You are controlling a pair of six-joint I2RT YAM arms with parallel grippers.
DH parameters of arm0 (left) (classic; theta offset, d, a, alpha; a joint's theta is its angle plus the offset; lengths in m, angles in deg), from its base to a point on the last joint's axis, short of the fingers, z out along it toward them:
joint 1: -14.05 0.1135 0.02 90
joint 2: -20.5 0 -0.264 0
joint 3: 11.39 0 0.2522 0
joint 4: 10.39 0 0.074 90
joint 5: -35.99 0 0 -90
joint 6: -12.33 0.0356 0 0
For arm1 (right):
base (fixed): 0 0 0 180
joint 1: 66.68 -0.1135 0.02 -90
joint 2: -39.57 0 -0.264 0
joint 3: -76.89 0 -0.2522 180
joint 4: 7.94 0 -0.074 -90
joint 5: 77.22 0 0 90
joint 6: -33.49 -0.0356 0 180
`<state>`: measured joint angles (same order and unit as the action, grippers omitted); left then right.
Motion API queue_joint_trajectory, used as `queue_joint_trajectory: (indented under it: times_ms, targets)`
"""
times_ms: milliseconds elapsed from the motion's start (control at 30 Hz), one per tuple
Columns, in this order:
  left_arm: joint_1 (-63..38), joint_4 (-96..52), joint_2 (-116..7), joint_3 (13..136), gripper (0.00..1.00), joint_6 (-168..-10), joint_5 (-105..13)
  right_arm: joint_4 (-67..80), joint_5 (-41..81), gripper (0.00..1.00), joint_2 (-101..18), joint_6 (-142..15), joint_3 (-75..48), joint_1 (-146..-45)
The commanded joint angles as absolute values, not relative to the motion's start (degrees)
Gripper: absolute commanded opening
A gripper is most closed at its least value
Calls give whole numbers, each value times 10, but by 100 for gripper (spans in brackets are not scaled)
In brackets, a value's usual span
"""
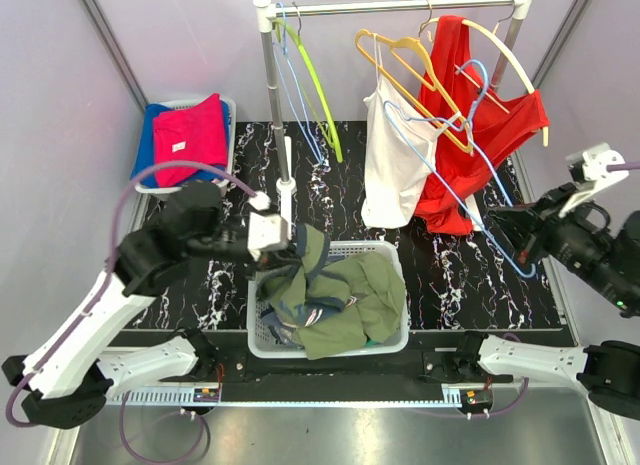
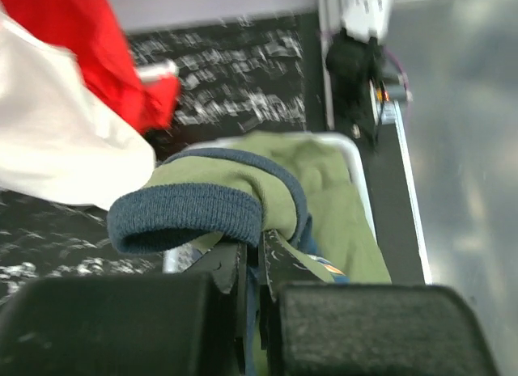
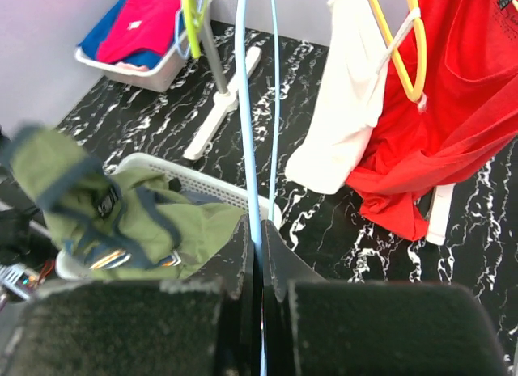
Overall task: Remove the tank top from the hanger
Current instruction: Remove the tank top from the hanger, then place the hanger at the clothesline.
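Note:
The olive-green tank top [image 1: 345, 297] with dark blue trim lies mostly in the white basket [image 1: 392, 251], one end raised at the left. My left gripper [image 1: 291, 247] is shut on its blue-trimmed edge [image 2: 194, 214] above the basket's left rim; the wrist view shows cloth between the closed jaws of the gripper [image 2: 255, 259]. My right gripper [image 1: 503, 228] is shut on the thin light-blue hanger [image 1: 440, 171], which slants bare in front of the hanging clothes. In the right wrist view the hanger [image 3: 248, 149] runs up from the gripper [image 3: 257, 240], apart from the tank top [image 3: 89, 200].
A clothes rack [image 1: 271, 95] stands behind the basket with a white top [image 1: 390, 170] and a red top [image 1: 485, 150] on yellow hangers, plus empty green and blue hangers [image 1: 318, 95]. A bin of red and blue clothes [image 1: 185, 135] sits at the back left.

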<state>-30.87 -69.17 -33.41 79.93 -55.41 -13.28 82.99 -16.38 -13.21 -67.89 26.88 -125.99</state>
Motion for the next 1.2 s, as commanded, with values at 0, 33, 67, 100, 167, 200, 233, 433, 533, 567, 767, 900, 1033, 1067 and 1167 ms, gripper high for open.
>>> queue_joint_trajectory:
  times_ms: [0, 33, 67, 100, 167, 200, 233, 433, 533, 567, 767, 900, 1033, 1067, 1167]
  targets:
    - [-337, -695, -339, 717, 0, -501, -147, 758, -215, 0, -160, -673, 229, -1263]
    - [-340, -691, -339, 704, 1, -497, -153, 744, -220, 0, -161, -672, 218, -1263]
    - [-342, -685, -340, 695, 10, -502, -161, 734, -225, 0, -161, -679, 191, -1262]
    - [-342, -668, -340, 690, 21, -515, -190, 725, -230, 0, -157, -683, 178, -1262]
    - [-342, -664, -339, 688, 50, -531, -217, 687, -232, 0, -149, -688, 134, -1262]
    - [-342, -665, -339, 686, 51, -531, -223, 671, -235, 0, -142, -686, 121, -1262]
    - [-342, -665, -340, 674, 52, -538, -228, 645, -242, 0, -140, -683, 110, -1263]
    - [-342, -609, -377, 604, 53, -561, -319, 583, -270, 0, -180, -669, 94, -1263]
    - [-345, -572, -377, 547, 54, -543, -359, 548, -276, 0, -197, -665, 76, -1262]
    - [-348, -573, -384, 538, 54, -541, -361, 536, -276, 0, -198, -656, 64, -1259]
    - [-389, -559, -373, 456, 53, -539, -370, 490, -183, 0, -238, -655, 77, -1156]
    - [-394, -525, -349, 398, 50, -491, -427, 472, -143, 0, -282, -636, 118, -1125]
    - [-393, -523, -331, 411, 56, -476, -454, 464, -114, 0, -339, -617, 181, -1105]
    - [-392, -524, -329, 420, 59, -478, -465, 463, -107, 0, -360, -614, 191, -1097]
    - [-392, -539, -319, 468, 90, -473, -503, 457, -81, 0, -396, -613, 226, -1085]
